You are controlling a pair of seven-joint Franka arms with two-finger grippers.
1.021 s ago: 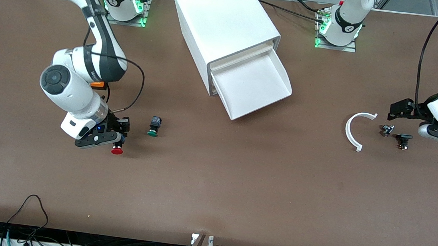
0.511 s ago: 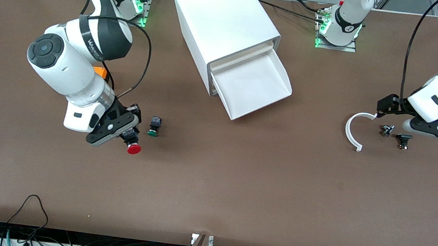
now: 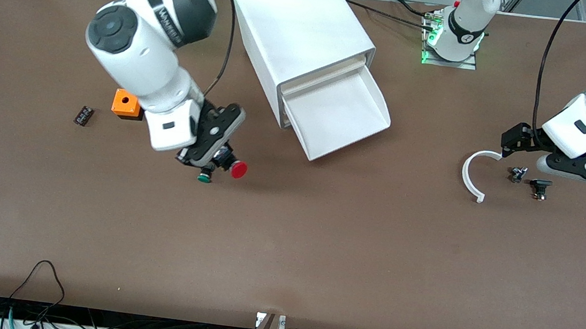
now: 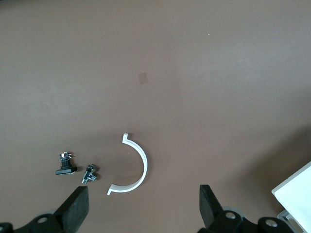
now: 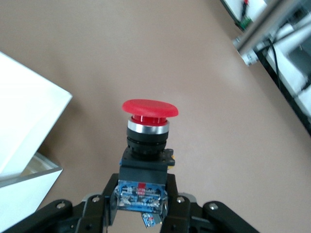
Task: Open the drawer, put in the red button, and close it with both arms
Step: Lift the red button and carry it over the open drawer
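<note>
The drawer (image 3: 378, 120) stands pulled out of the white cabinet (image 3: 296, 19), and its tray is bare. My right gripper (image 3: 221, 156) is shut on the black body of the red button (image 3: 238, 169) and holds it in the air over the green-capped button (image 3: 204, 177). In the right wrist view the red button (image 5: 149, 109) juts from between the right gripper's (image 5: 142, 194) jaws, with the drawer's corner (image 5: 29, 111) beside it. My left gripper (image 3: 585, 172) hangs open over the left arm's end of the table, its fingers (image 4: 77, 208) wide apart around nothing.
An orange box with a hole (image 3: 126, 103) and a small black part (image 3: 83, 115) lie toward the right arm's end. A white arc (image 3: 472, 173) and two small metal parts (image 3: 518, 174) (image 3: 539, 187) lie under the left gripper. Cables run along the table's near edge.
My right arm has lifted the red button and carried it toward the drawer, uncovering the orange box. The left arm has drifted slightly toward the white arc.
</note>
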